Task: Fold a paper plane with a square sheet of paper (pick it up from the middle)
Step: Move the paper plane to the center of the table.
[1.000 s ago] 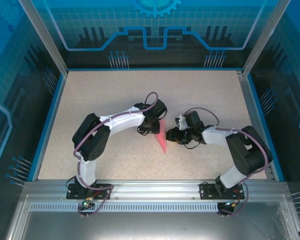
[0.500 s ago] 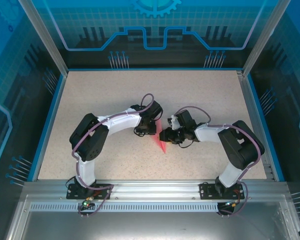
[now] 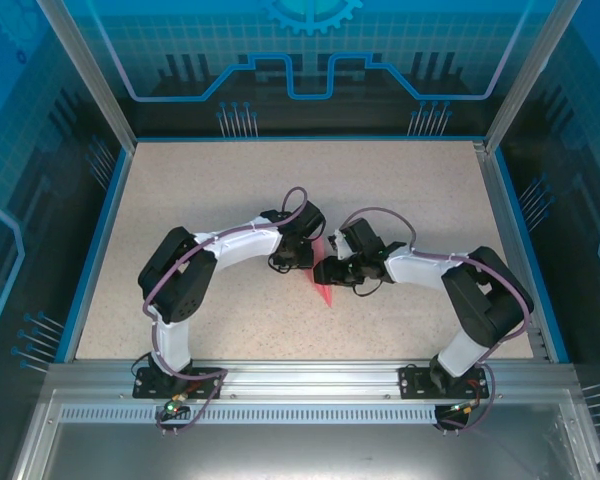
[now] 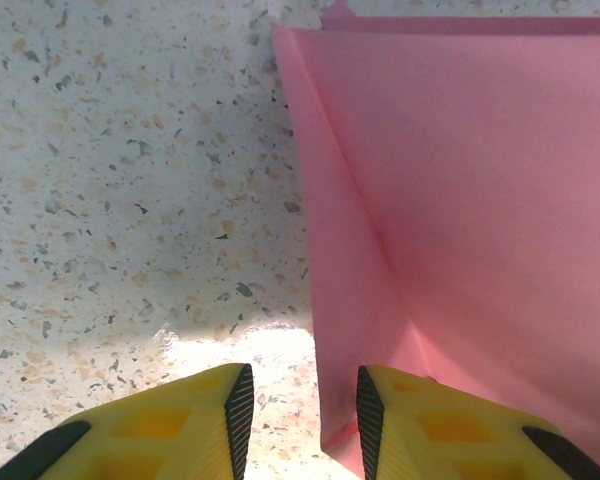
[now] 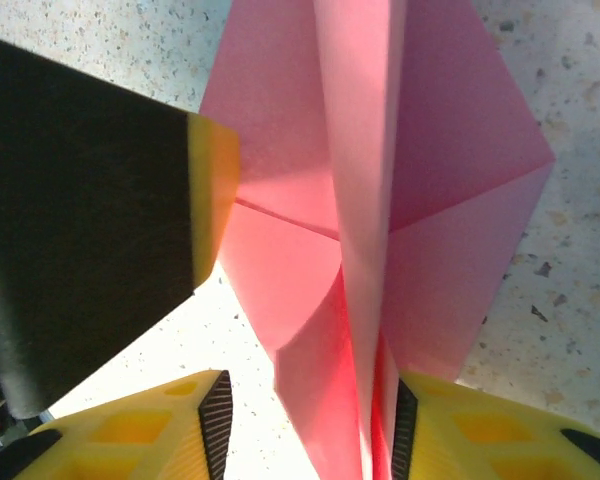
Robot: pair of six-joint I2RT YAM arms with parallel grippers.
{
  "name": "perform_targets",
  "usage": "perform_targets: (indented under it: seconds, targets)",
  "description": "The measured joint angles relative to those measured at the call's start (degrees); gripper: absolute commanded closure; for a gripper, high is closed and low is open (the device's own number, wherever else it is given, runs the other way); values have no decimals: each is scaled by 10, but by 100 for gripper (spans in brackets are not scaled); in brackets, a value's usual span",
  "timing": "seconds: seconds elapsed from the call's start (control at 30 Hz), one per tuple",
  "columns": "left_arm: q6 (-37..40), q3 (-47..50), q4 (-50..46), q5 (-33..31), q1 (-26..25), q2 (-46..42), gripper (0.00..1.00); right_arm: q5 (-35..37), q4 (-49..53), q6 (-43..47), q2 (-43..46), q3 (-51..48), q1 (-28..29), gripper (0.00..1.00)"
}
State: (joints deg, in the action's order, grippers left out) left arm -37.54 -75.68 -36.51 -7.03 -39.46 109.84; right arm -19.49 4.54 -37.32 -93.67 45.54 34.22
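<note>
The half-folded paper plane (image 3: 324, 292) lies mid-bench (image 3: 200, 190) between both arms. The left fingers (image 4: 160, 425) stand apart, one over its edge. The right fingers (image 5: 130, 435) (also parted) straddle its raised centre fold, gripping nothing.

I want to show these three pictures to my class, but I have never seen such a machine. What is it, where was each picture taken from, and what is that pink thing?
These are two robot arms bolted at the near edge of a speckled table. The wide picture comes from a fixed camera above and behind them. The other two come from small cameras on the wrists, each looking past its own yellow fingers. On the table lies a pink sheet of paper, partly folded, with creases and a raised middle fold. The left gripper is open at the paper's edge. The right gripper is open too, with the raised fold standing between its fingers. Neither is clamped on the paper.
</note>
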Motion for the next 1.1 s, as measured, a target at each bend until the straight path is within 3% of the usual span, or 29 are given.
perform_targets:
  seconds: [0.13, 0.4, 0.57, 1.1]
  targets:
    - [0, 0, 1, 0, 0, -1, 65, 12, 9, 8, 0, 4, 7, 52]
    - [0, 9, 12, 0, 0, -12, 67, 48, 37, 24, -18, 34, 22, 71]
    - [-15, 42, 28, -2, 3, -54, 68, 78, 65, 29, -45, 66, 39, 76]
    - [-63, 155, 71, -56, 44, -212, 65, 207, 189, 40, -94, 166, 93, 73]
